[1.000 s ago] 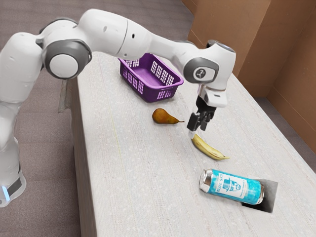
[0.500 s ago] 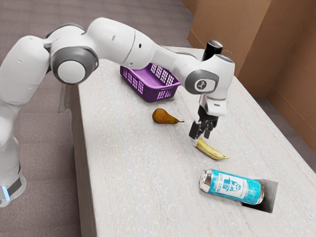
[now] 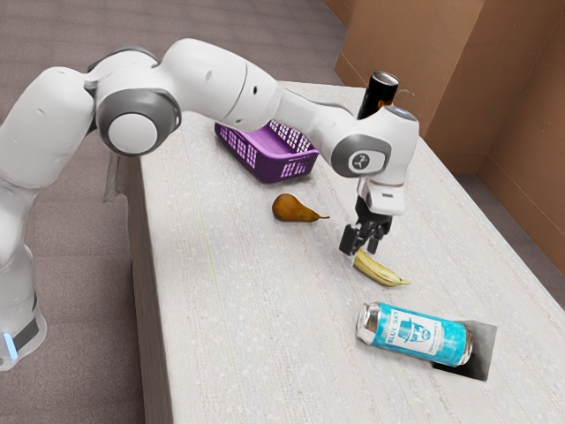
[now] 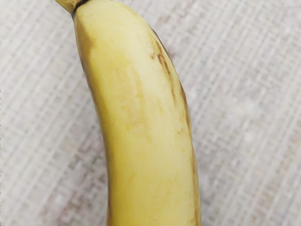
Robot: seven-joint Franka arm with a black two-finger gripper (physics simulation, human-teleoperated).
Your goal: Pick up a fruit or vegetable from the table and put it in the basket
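Pincer [image 3: 361, 251], black and two-fingered, stands open at one end of the curved yellow banana [image 3: 380, 271], whose long axis runs toward the exterior view's lower right.

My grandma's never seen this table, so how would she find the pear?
On the pale table, find the purple basket. Just below it in the exterior view, before you reach the banana, the pear lies on its side, thin end toward the exterior view's right. It's brown and fat at one end, while the banana is long and yellow.
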